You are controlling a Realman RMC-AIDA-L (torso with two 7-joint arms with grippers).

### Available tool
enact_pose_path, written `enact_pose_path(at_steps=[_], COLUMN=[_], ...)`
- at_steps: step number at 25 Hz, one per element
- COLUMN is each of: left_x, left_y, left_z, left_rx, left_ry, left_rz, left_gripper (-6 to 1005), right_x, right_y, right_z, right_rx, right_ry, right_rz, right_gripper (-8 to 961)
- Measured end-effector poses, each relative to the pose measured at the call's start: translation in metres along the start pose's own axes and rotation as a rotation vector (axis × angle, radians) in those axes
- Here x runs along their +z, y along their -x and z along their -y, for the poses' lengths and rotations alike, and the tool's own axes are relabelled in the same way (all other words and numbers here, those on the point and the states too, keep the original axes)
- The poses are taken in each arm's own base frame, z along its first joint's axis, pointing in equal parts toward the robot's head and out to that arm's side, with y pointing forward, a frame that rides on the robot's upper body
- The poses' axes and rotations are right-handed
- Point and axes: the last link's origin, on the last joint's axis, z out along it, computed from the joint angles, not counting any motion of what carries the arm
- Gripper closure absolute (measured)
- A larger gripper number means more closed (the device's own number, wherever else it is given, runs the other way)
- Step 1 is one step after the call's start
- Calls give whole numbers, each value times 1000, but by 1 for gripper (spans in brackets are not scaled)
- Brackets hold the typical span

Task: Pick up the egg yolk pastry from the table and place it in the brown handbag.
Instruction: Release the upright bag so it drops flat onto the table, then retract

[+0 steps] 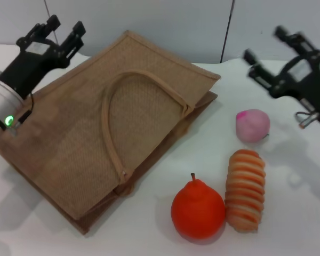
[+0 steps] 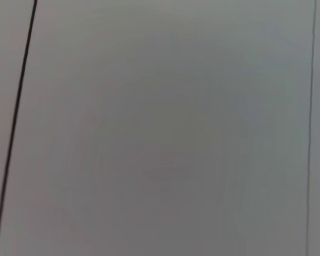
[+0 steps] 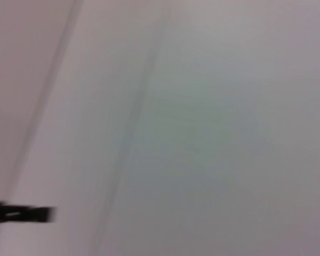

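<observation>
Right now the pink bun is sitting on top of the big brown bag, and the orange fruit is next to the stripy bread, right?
Not quite. The pink bun sits on the white table, to the right of the brown handbag and apart from it, as the head view shows. The rest holds: the orange fruit is right beside the stripy bread.

Right pincer (image 1: 266, 45): motion-blurred at upper right of the head view, arm cut by the frame edge.
Left arm: cropped at left edge.
Wrist views: only blank wall, one blurred.
Egg yolk pastry: unseen.
</observation>
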Motion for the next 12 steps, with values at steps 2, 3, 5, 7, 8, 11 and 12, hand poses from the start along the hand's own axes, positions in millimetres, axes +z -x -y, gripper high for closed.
enact_pose_path(at_steps=[2, 3, 5, 7, 8, 11, 12], left_x=[-3, -3, -5, -8, -9, -13, -15], left_y=[4, 5, 7, 9, 9, 9, 9], left_z=[-5, -6, -8, -9, -8, -4, -1], left_rx=[56, 69, 114, 149, 164, 160, 151], left_ry=[-25, -35, -63, -89, -110, -169, -189], left_rz=[-17, -23, -38, -48, -54, -67, -72], left_gripper=[341, 342, 344, 346, 347, 350, 351], right_x=[-6, -7, -12, -16, -19, -27, -31], right_y=[-4, -5, -9, -10, -10, -11, -12], right_z=[9, 12, 18, 23, 26, 34, 37], right_rx=[3, 5, 11, 18, 22, 38, 44], right_ry=[-64, -86, -132, -167, -192, -268, -291], right_rz=[-18, -29, -48, -50, -49, -47, -47], right_gripper=[167, 167, 171, 175, 176, 182, 184])
